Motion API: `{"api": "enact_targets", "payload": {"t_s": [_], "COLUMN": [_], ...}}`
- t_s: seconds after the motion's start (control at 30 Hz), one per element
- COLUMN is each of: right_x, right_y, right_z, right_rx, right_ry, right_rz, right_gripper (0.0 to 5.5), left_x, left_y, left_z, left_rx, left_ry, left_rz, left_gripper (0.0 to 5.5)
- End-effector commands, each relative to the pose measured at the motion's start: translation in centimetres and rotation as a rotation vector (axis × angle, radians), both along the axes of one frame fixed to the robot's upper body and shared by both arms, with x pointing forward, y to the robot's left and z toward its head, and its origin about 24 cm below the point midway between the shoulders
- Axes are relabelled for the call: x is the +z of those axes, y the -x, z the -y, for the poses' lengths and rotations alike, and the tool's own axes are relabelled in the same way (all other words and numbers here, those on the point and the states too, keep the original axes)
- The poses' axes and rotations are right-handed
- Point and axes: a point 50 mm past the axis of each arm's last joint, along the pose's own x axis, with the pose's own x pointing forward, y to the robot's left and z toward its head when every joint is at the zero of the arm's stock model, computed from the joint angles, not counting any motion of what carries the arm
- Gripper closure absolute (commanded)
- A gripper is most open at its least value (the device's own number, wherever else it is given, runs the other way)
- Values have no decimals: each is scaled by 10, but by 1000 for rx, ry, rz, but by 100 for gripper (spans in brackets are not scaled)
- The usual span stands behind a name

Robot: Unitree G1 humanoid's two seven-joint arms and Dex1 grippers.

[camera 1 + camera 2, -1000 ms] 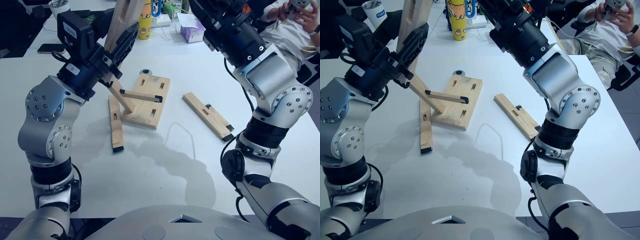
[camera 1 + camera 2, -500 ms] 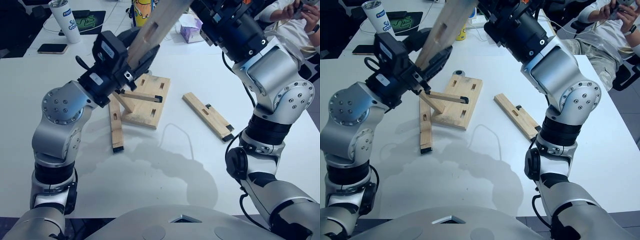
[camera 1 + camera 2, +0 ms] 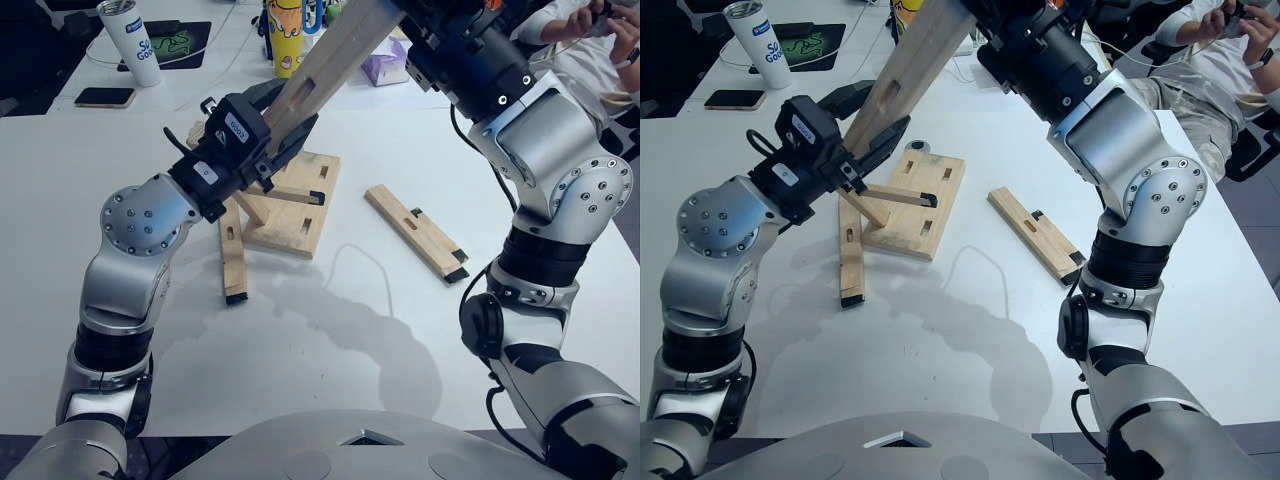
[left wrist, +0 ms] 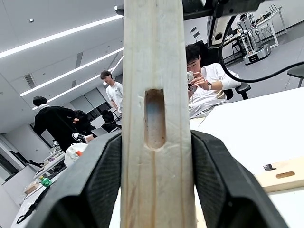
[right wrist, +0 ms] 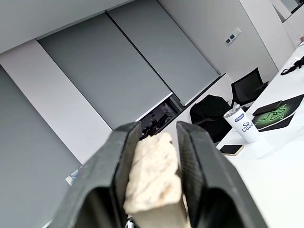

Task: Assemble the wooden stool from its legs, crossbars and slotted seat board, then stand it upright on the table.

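Note:
A long wooden leg [image 3: 322, 68] with a slot in its face slants up over the table, held at both ends. My left gripper [image 3: 283, 117] is shut on its lower part, high above the seat board [image 3: 305, 215]. My right gripper [image 3: 408, 14] is shut on its upper end. In the left wrist view the leg [image 4: 156, 142] sits between the fingers [image 4: 102, 190]. The right wrist view has the leg's end [image 5: 154, 180] clamped. A crossbar [image 3: 285, 193] juts out over the board from a slanted piece [image 3: 250, 208] standing in it. A second leg [image 3: 232, 250] lies left of the board, a third leg [image 3: 417, 232] to its right.
At the table's far side stand a tumbler [image 3: 131, 40], a phone [image 3: 104, 97], a yellow bottle [image 3: 287, 35] and a tissue box [image 3: 383, 68]. The thin shadow of a cable [image 3: 362, 262] loops on the table between the board and the right leg.
The held leg has tipped from steep to slanting right, its upper end now in the right gripper. My left gripper has moved right and down toward the seat board.

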Motion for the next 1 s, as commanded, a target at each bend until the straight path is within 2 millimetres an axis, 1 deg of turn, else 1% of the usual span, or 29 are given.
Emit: {"api": "enact_targets", "payload": {"t_s": [0.03, 0.3, 0.47, 0.5, 0.57, 0.73, 0.9, 1.0], "right_x": [-9, -15, -20, -20, -20, -21, -21, -19], "right_y": [-1, 0, 4, 4, 4, 3, 2, 1], "right_z": [-5, -2, -5, -5, -4, -4, -5, -4], "right_rx": [15, 8, 26, 24, 21, 9, -2, -18], "right_ry": [54, 90, 126, 127, 128, 123, 119, 108], "right_rz": [-21, -16, 9, 13, 18, 14, 17, 18], "right_gripper": [432, 437, 438, 410, 388, 313, 313, 355], "left_x": [2, 7, 9, 8, 8, 8, 8, 5], "left_y": [2, 5, 4, 4, 4, 3, 3, 3], "left_z": [3, 6, 7, 8, 8, 9, 11, 12], "left_rx": [-6, -39, -45, -46, -47, -52, -61, -59], "left_ry": [23, 123, 126, 126, 127, 117, 101, 76], "left_rz": [15, -10, -10, -12, -14, -13, -13, -13], "left_gripper": [344, 344, 344, 344, 344, 344, 344, 344]}}
